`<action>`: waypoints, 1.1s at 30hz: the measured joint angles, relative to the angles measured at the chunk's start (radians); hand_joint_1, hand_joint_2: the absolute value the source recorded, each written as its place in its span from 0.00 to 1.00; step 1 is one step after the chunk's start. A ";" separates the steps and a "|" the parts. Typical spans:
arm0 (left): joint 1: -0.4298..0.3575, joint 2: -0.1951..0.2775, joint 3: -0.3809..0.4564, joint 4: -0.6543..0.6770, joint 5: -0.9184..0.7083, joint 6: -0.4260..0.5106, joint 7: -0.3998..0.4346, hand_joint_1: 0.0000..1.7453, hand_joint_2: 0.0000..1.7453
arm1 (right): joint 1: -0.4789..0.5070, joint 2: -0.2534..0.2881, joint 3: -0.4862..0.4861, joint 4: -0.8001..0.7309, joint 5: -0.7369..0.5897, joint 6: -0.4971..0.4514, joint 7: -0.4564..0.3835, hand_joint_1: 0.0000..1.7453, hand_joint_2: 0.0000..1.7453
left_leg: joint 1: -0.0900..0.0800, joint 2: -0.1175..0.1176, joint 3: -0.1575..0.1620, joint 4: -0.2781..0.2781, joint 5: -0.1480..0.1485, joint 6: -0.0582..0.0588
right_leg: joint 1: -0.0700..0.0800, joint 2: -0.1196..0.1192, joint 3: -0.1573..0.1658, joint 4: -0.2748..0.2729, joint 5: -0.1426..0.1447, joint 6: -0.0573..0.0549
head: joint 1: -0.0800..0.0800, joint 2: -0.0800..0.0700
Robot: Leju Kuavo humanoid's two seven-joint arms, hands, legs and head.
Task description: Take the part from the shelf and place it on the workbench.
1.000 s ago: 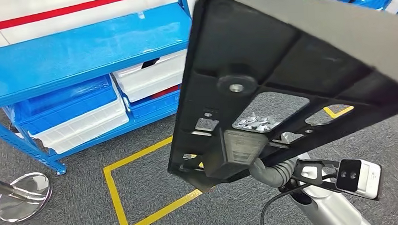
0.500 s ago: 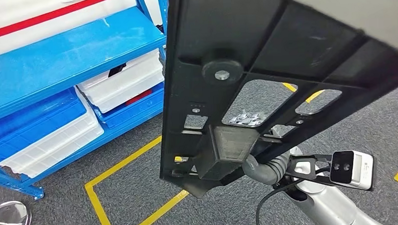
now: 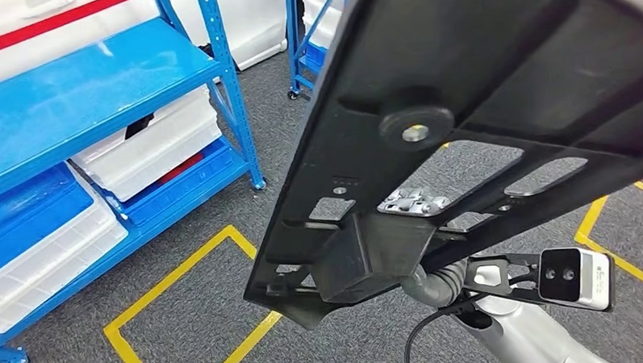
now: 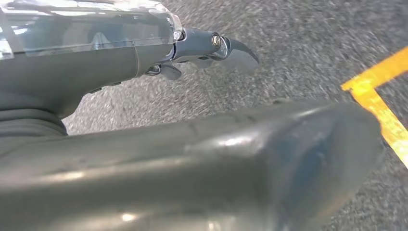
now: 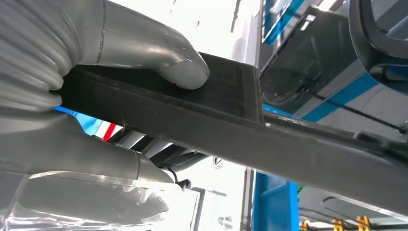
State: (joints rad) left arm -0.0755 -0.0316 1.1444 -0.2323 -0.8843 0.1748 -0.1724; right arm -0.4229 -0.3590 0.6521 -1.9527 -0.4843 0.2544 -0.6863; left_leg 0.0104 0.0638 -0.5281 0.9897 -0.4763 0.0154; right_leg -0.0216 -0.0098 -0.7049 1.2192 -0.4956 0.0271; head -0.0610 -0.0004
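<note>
Black moulded part (image 3: 461, 104) held up tilted over grey carpet, gripped by right hand (image 5: 96, 82).

Matte, ribbed plastic panel with cut-out windows, a round boss with a metal centre, and a boxy block near its lower corner; no readable writing anywhere. Pinched at the edge between thick grey thumb and the fingers beneath. Left hand (image 4: 207, 48) hanging above speckled carpet, holding nothing, fingers apart. Blue steel shelf (image 3: 81, 101) with white and blue bins at left; yellow floor tape (image 3: 184, 267) below.

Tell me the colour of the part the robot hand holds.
Black; the part shows best in the head view.
</note>
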 joint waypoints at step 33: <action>0.002 0.046 0.051 -0.005 0.037 0.014 0.010 0.00 0.00 | 0.084 0.003 -0.074 -0.020 0.022 0.142 0.066 0.91 1.00 | -0.004 -0.001 -0.004 0.008 -0.006 0.001 | 0.012 -0.035 0.065 -0.093 0.016 -0.016 | 0.000 0.000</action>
State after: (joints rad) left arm -0.0731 0.0149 1.1954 -0.2373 -0.8472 0.1886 -0.1622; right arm -0.3388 -0.3563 0.5777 -1.9722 -0.4624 0.3961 -0.6204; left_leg 0.0064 0.0629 -0.5324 0.9979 -0.4818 0.0160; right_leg -0.0097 -0.0449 -0.6397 1.1258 -0.4798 0.0114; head -0.0610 -0.0004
